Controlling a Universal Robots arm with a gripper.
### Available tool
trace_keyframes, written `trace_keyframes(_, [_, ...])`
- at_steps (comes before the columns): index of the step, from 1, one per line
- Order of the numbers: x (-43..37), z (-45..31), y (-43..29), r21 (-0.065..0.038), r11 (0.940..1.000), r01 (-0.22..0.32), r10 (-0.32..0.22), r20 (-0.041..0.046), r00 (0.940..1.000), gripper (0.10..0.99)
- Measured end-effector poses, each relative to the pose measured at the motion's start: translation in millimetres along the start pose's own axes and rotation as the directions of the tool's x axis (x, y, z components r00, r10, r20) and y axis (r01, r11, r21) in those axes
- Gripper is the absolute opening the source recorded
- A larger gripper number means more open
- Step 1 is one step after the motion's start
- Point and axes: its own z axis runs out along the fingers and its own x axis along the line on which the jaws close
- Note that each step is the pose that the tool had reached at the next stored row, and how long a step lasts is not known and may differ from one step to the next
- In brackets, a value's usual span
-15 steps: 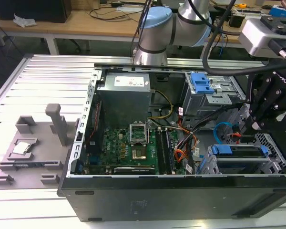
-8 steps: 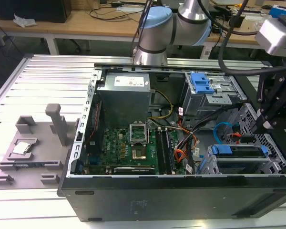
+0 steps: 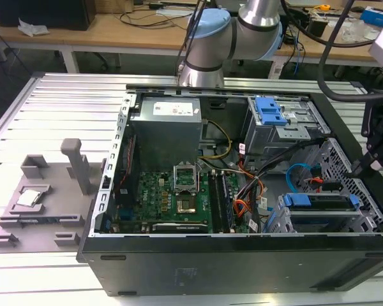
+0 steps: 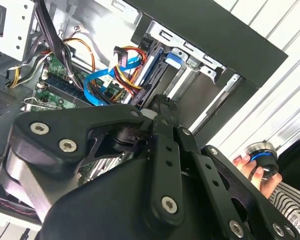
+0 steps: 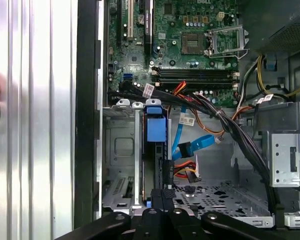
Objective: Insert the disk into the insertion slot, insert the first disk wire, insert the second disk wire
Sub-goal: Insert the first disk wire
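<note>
The disk, in its blue carrier, sits in the insertion slot of the perforated grey drive cage at the case's corner on the exterior view's right. My gripper hovers over the cage's far end, by the disk's rear edge; its black fingertips are shut with nothing seen between them. The second disk wire, thin and light blue, loops beside the cage with its plug end loose. A black connector on red, yellow and orange wires hangs free close to it.
The open case holds a motherboard, a power supply and an upper grey drive box with a blue latch. Black cable bundles cross above the cage. A grey fixture lies outside the case. A person's hand holds a round knob.
</note>
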Motion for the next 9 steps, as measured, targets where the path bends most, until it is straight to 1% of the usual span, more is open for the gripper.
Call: trace_keyframes(9, [0.0,3.5,-2.6,0.000,1.0000,0.000,0.000,0.0002,1.0000,0.106])
